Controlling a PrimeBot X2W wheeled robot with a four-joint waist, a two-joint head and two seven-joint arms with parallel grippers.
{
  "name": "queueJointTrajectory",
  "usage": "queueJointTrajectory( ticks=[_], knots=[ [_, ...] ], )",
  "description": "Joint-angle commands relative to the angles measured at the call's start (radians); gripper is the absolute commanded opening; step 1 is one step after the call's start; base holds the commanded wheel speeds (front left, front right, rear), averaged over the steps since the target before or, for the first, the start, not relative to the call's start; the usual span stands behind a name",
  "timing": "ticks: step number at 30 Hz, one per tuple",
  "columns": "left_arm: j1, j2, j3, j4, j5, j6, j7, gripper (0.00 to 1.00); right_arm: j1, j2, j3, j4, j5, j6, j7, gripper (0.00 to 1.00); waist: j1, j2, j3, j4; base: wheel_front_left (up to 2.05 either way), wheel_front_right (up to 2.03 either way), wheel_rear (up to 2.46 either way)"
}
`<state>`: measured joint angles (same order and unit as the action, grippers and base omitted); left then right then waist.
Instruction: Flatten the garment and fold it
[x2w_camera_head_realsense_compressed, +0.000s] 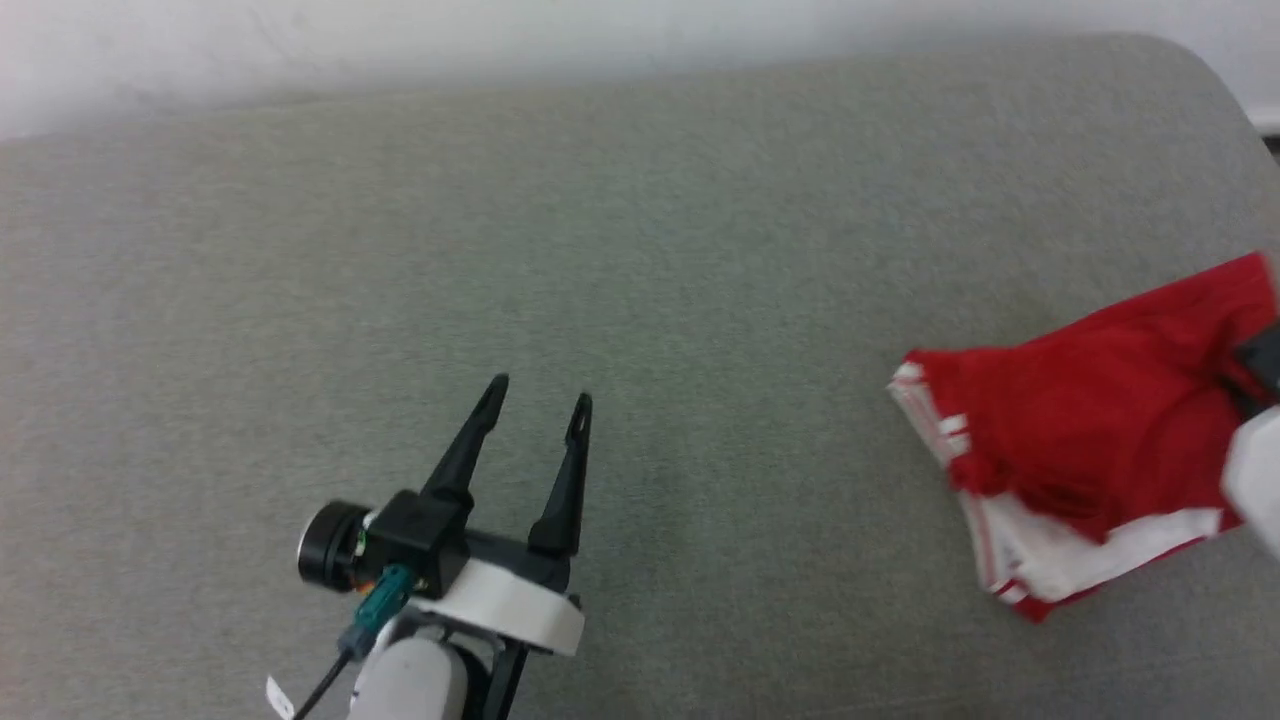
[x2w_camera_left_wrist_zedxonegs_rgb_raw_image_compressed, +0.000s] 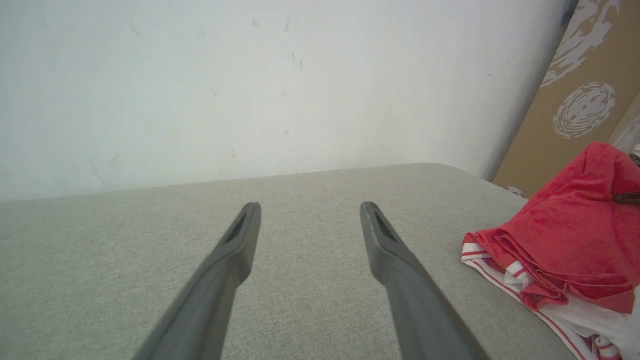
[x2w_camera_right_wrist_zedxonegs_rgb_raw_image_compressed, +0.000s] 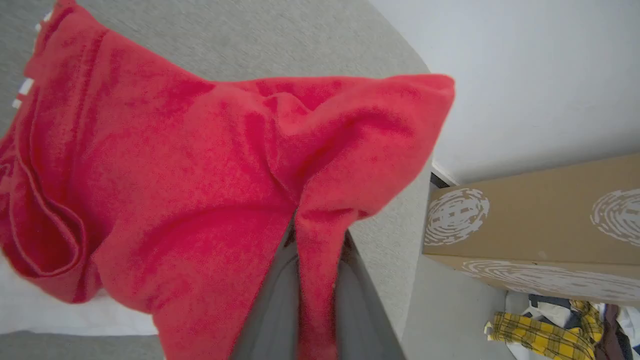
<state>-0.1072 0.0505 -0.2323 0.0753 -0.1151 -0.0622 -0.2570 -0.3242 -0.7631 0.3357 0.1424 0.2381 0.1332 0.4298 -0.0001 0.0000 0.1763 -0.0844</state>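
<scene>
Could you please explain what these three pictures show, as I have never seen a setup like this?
It is a two-armed robot, filmed by three of its own cameras. The head view looks down on a grey padded surface. The left gripper, two dark fingers, hovers open and empty; the left wrist view looks along those fingers. On the right lies a bunched red jersey with white striped trim. The right wrist view shows the right gripper shut on a fold of it.

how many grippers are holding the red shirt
1. The right gripper is shut on the garment at the grey cushion's right side; the left gripper is open, apart from it.
</scene>
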Motion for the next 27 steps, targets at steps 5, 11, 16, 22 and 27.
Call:
queueJointTrajectory(
  ticks=[5, 11, 16, 22, 27],
  knots=[
    [-0.091, 0.0, -0.023, -0.016, 0.026, -0.02, -0.005, 1.0, -0.053, -0.056, -0.077, 0.1, 0.007, -0.002, -0.076, 0.0, 0.0001, 0.0, 0.212, -0.097, 0.0, 0.0, 0.0],
    [-0.146, 0.0, -0.047, -0.027, 0.035, -0.026, -0.005, 1.0, -0.09, -0.066, -0.202, 0.252, -0.013, -0.002, -0.187, 0.0, 0.0001, 0.0, 0.313, -0.058, 0.0, 0.0, 0.0],
    [-0.169, 0.0, -0.055, -0.03, 0.042, -0.029, -0.005, 1.0, -0.121, -0.079, -0.284, 0.392, -0.048, -0.002, -0.271, 0.0, 0.0001, 0.0, 0.367, -0.022, 0.0, 0.0, 0.0],
    [-0.186, 0.0, -0.049, -0.03, 0.042, -0.03, -0.005, 1.0, -0.17, -0.057, -0.33, 0.508, -0.086, -0.002, -0.344, 0.0, 0.0001, 0.0, 0.393, 0.002, 0.0, 0.0, 0.0],
    [-0.184, 0.0, -0.044, -0.023, 0.034, -0.025, -0.005, 1.0, -0.198, -0.037, -0.348, 0.574, -0.112, -0.002, -0.378, 1.0, 0.0001, 0.0, 0.368, 0.006, 0.0, 0.0, 0.0]
  ],
)
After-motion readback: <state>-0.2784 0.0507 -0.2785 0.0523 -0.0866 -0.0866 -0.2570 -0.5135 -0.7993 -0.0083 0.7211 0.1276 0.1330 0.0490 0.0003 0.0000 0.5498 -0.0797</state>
